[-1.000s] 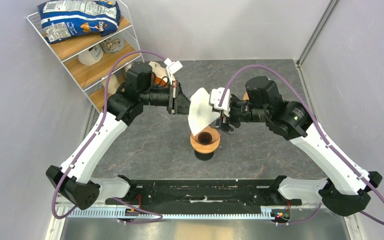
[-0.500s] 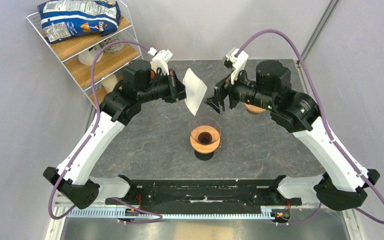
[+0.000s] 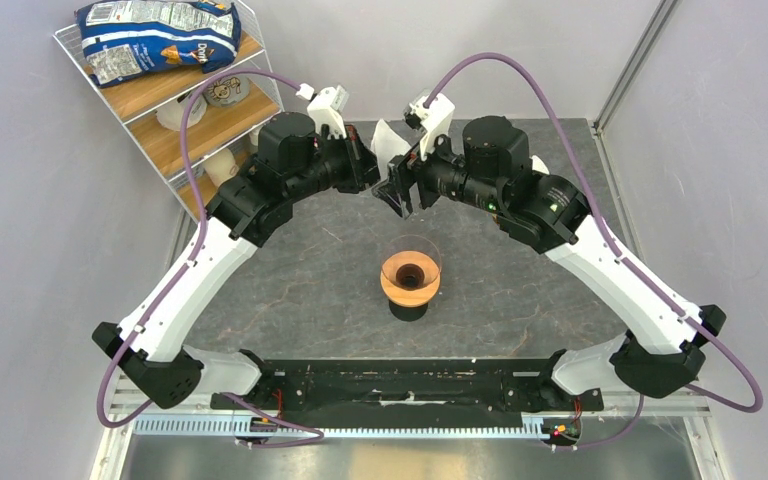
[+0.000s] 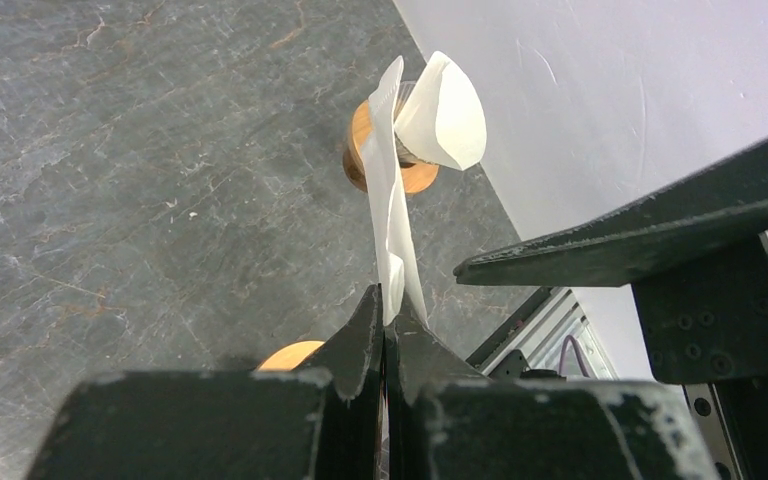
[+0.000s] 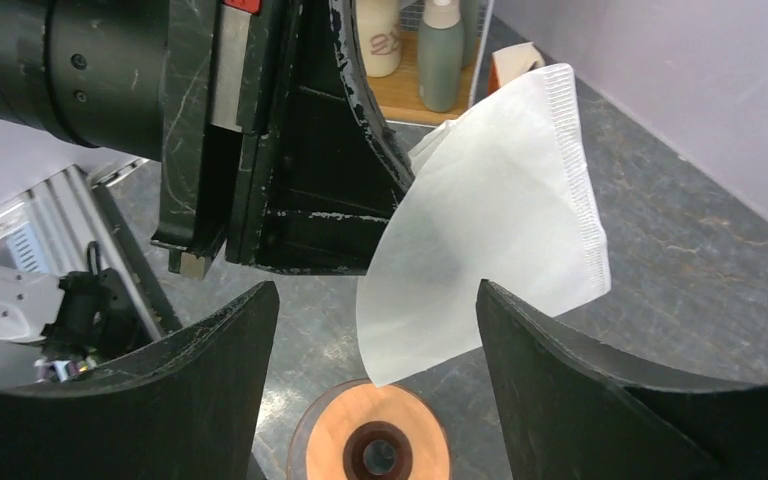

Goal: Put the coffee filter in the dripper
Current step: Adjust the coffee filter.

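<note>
The coffee filter is a cream-white paper cone held in the air at the back of the table. My left gripper is shut on its edge. In the left wrist view the filter rises from the pinched fingertips of that gripper. My right gripper faces it from the right with jaws wide apart. In the right wrist view the filter hangs just beyond the open gripper, untouched. The dripper, glass with a wooden collar, stands mid-table below both grippers, its collar under the filter's tip.
A wire shelf stands at the back left with a chip bag on top and bottles lower down. A black rail runs along the near edge. Another wooden ring shows behind the filter.
Both grippers have risen from just over the dripper toward the back of the table. The filter went with the left gripper. The right gripper drew off, then came close to it again.
</note>
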You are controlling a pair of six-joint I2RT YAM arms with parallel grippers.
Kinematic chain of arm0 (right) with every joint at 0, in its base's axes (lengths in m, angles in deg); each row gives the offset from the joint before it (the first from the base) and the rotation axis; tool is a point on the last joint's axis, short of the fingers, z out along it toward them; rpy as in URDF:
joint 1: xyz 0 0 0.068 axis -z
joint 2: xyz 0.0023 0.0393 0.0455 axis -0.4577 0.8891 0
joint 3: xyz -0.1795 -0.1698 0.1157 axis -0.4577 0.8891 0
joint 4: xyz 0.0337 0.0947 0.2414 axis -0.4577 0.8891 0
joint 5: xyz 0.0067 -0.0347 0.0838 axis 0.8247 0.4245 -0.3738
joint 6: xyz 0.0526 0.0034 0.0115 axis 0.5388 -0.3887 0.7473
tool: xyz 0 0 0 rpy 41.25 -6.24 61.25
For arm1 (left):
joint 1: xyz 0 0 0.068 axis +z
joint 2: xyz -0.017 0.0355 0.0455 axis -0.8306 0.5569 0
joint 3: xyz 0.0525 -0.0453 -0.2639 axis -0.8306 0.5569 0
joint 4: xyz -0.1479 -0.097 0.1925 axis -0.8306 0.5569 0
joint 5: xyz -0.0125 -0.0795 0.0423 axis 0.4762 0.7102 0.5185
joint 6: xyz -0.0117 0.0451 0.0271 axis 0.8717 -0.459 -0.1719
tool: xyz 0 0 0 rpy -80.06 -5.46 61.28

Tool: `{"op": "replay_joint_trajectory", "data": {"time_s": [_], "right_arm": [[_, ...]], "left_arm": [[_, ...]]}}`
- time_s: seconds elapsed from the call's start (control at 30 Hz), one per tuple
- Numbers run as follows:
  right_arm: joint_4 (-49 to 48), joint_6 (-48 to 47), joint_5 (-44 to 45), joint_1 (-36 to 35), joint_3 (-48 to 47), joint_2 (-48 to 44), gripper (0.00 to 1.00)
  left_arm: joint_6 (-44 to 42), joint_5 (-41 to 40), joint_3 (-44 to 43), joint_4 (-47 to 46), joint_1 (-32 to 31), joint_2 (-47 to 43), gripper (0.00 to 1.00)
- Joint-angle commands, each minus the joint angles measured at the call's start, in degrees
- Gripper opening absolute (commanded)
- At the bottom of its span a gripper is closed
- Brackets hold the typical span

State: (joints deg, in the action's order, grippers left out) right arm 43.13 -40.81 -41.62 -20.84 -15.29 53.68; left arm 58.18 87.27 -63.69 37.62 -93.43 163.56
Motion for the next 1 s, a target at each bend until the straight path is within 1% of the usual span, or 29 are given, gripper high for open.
{"op": "replay_joint_trajectory", "data": {"time_s": [0.0, 0.1, 0.27, 0.33, 0.47, 0.57, 0.77, 0.83, 0.97], "right_arm": [[-2.14, -6.33, 8.64, -1.46, -0.08, 0.12, 0.78], [-1.16, -10.09, 13.99, -1.89, -0.51, 0.69, 0.73], [-0.82, -11.61, 18.99, -1.94, -1.87, 1.89, 0.65], [-0.6, -11.16, 19.3, -1.96, -2.27, 2.01, 0.65], [-1.94, -8.88, 10.81, -1.94, 0.0, -0.28, 0.74], [-1.33, -7.58, 8.83, -2.0, 1.14, -0.82, 0.74], [-1.41, -7.97, 10.59, -2.12, 1.21, 0.58, 0.75], [-1.78, -8.81, 13.74, -2.11, 0.95, 1.15, 0.73], [-2.36, -11.93, 20.07, -2.62, 0.34, 1.75, 0.67]], "left_arm": [[2.4, -1.01, -1.89, -1.93, -0.34, 0.11, 0.02], [2.75, -0.9, -1.79, -2.01, -0.29, -0.22, 0.02], [4.05, -1.03, -1.89, -2.1, -0.33, 0.11, 0.02], [4.27, -1.53, -2.06, -2.08, -0.33, 0.48, 0.02], [5.18, -2.69, -2.17, -1.75, -0.26, 1.0, 0.02], [5.62, -3.34, -1.98, -1.75, -0.25, 1.11, 0.02], [6.96, -1.63, -1.88, -2.51, -0.25, 1.14, 0.02], [6.97, -1.39, -1.89, -2.63, -0.25, 1.03, 0.02], [7.22, -1.57, -1.64, -2.45, -0.25, 0.62, 0.02]]}}
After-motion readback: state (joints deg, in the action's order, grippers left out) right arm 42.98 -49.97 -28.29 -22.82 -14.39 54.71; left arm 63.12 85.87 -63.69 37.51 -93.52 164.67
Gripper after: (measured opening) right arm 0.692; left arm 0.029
